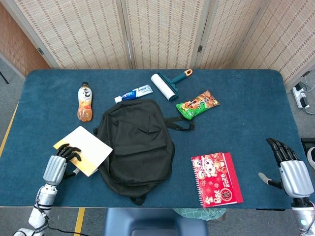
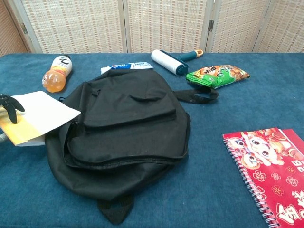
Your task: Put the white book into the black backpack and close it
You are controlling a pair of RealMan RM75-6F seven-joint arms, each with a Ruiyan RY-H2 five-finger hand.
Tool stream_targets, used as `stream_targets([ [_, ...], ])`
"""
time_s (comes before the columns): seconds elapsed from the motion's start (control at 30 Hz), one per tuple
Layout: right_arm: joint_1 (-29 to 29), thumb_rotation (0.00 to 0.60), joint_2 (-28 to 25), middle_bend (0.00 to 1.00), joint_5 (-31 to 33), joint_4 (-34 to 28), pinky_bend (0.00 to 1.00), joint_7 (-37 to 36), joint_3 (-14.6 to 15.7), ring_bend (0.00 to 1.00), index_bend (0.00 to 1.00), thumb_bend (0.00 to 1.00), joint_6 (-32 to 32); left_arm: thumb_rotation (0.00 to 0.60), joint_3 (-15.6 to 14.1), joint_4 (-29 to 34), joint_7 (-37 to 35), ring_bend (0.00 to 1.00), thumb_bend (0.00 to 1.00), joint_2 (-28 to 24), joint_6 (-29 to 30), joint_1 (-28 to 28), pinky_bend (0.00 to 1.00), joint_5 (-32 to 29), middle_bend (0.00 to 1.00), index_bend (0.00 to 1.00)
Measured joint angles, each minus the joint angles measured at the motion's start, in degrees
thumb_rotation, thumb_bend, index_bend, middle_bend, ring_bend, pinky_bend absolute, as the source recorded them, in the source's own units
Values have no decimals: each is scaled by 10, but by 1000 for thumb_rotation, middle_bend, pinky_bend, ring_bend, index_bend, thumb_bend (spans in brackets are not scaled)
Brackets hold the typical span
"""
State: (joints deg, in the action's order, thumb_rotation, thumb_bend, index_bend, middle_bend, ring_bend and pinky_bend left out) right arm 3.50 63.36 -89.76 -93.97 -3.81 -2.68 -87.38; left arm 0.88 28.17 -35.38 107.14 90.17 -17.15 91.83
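A blue-covered table (image 1: 246,103) carries a black backpack (image 1: 138,145) at its centre, with a white book (image 1: 87,149) touching its left side. Far behind lie an orange drink bottle (image 1: 84,102), toothpaste (image 1: 134,93), a lint roller (image 1: 167,84) and a green snack bag (image 1: 198,104). A red spiral notebook (image 1: 216,179) lies near right.

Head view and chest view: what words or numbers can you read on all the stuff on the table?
"2026": on the red spiral calendar, in gold.
Large gold characters on the same calendar: too blurred to read.
Toothpaste box: print too small to read.
Orange drink bottle: a dark mark on its white label, not readable.
Green snack bag: lettering too blurred.
White book, black backpack, lint roller: no text visible.
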Motion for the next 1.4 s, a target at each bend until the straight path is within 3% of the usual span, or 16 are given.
stream_targets([
  [0.4, -1, 600, -3, 133, -9, -5, 167, 5, 0, 115, 0, 165, -8, 600, 0, -30, -21, 434, 517, 12, 21, 0, 266, -1, 503, 643],
  [0.63, -1, 600, -10, 133, -23, -18, 167, 16, 2, 115, 0, 165, -14, 600, 6, -38, -22, 497, 537, 4, 60, -1, 294, 0, 591, 663],
  [1.0, 8, 599, -9, 132, -34, -29, 167, 29, 5, 115, 0, 166, -3, 600, 24, -25, 5, 512, 542, -39, 138, -3, 306, -2, 618, 678],
  [1.27, 34, 600, -9, 138, -51, -48, 167, 37, 13, 123, 0, 165, 44, 600, 39, 16, 26, 515, 540, -70, 192, -3, 306, -2, 627, 690],
  [1.4, 62, 600, -6, 159, -63, -62, 196, 46, 17, 137, 53, 206, 89, 600, 40, 40, 44, 515, 540, -83, 211, -4, 306, 4, 628, 697],
])
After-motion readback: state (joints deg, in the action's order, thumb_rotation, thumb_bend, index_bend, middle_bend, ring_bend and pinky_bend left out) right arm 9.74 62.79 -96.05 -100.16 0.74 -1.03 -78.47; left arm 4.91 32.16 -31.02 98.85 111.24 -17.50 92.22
